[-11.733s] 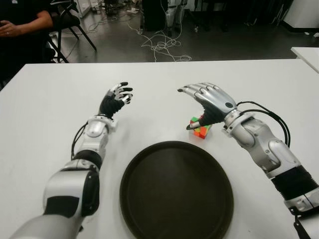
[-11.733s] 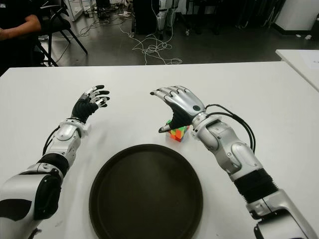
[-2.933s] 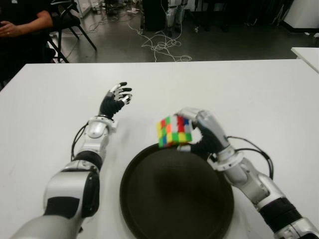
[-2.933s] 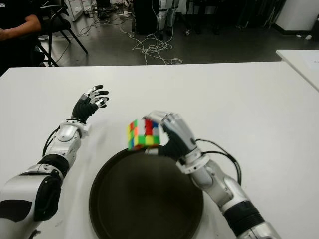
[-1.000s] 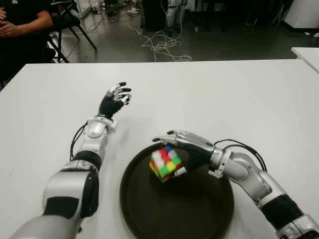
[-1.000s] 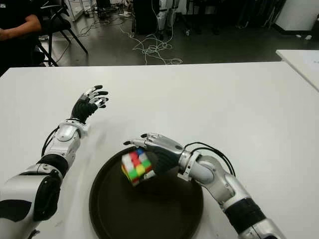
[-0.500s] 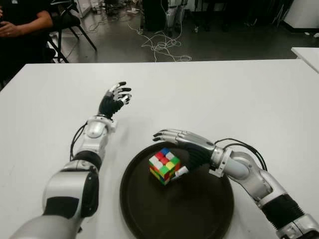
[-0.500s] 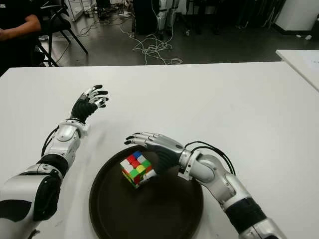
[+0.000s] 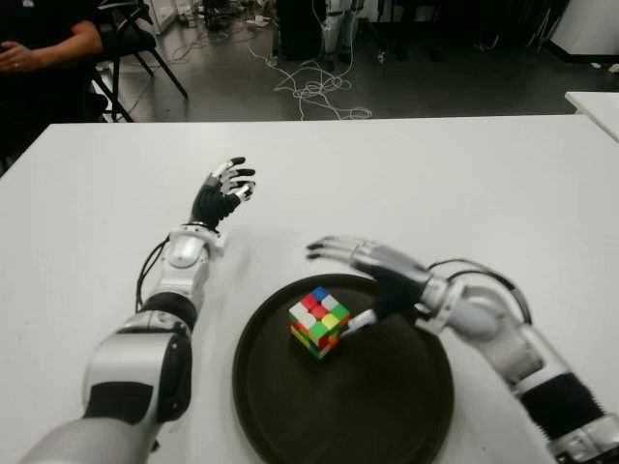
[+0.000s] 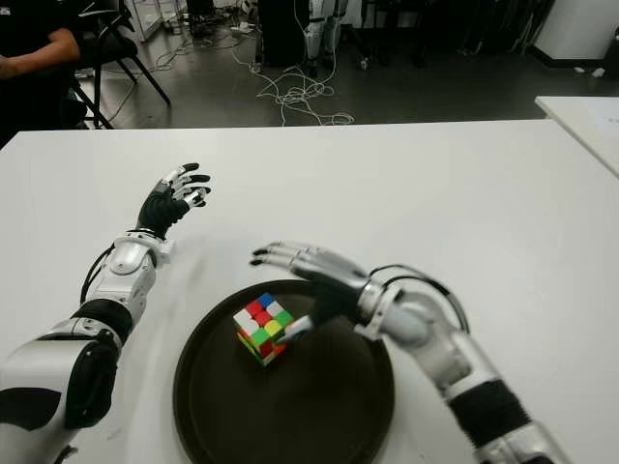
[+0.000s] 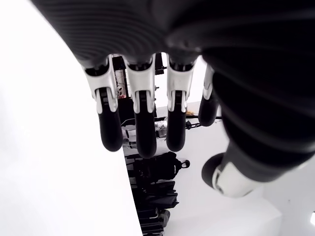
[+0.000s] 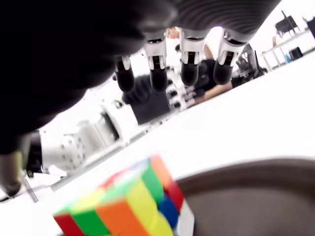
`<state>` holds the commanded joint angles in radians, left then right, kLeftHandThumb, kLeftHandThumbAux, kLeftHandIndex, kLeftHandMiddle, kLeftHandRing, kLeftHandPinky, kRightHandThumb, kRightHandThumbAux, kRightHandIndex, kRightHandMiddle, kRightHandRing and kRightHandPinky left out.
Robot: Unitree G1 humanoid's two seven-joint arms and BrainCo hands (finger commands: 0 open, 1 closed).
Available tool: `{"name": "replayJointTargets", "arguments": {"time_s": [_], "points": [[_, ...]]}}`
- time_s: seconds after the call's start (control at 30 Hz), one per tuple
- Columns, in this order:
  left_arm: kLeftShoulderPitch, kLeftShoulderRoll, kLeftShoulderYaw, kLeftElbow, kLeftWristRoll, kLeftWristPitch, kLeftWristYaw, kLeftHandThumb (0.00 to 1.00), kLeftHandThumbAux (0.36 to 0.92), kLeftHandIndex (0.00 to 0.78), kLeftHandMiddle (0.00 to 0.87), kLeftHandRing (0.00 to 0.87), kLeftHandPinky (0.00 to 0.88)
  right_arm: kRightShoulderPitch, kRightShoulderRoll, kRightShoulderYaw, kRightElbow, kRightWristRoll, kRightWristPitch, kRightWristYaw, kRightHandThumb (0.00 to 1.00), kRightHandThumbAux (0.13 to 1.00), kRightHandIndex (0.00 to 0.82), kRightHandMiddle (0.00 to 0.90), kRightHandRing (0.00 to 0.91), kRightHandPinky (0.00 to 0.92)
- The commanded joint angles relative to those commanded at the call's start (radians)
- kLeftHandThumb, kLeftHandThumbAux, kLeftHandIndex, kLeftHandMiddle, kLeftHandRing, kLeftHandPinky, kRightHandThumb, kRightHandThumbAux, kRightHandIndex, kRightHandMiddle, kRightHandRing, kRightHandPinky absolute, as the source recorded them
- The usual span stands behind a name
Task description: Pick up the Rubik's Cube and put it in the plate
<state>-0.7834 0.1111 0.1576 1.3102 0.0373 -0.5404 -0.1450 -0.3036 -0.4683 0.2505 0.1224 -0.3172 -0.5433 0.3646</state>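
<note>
Multicoloured Rubik's Cube (image 9: 318, 321) in plate (image 9: 387, 406), clear of right hand (image 9: 372, 275) fingers (image 9: 334, 246)

One of each thing, two hands

One Rubik's Cube (image 9: 318, 322), one plate (image 9: 406, 411), one table (image 9: 464, 184) (white), one left hand (image 9: 221, 197), one right hand (image 9: 363, 275).

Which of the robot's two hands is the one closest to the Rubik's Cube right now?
The right hand, open just above the plate beside the Rubik's Cube. The left hand shows farther off over bare table.
</note>
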Motion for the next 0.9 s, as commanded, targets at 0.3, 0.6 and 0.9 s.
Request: {"name": "replayJointTargets", "arguments": {"time_s": [0.3,0.6,0.9], "points": [[-0.001,0.002,-0.001,0.002,0.007,0.010,0.014,0.131,0.708,0.169,0.257,0.262,0.299,0.022,0.011,-0.273,-0.091,0.320,0.035,-0.061,0.000,0.485,0.000,0.000,0.000,0.000],[-0.003,0.005,-0.008,0.001,0.014,0.013,0.022,0.116,0.707,0.171,0.257,0.266,0.299,-0.030,0.137,-0.456,-0.041,0.450,0.037,-0.252,0.000,0.638,0.108,0.141,0.098,0.043],[-0.004,0.005,-0.014,0.002,0.018,0.016,0.030,0.119,0.700,0.173,0.263,0.265,0.294,-0.055,0.282,-0.449,0.094,0.303,-0.067,-0.435,0.000,0.727,0.243,0.264,0.219,0.178]]}}
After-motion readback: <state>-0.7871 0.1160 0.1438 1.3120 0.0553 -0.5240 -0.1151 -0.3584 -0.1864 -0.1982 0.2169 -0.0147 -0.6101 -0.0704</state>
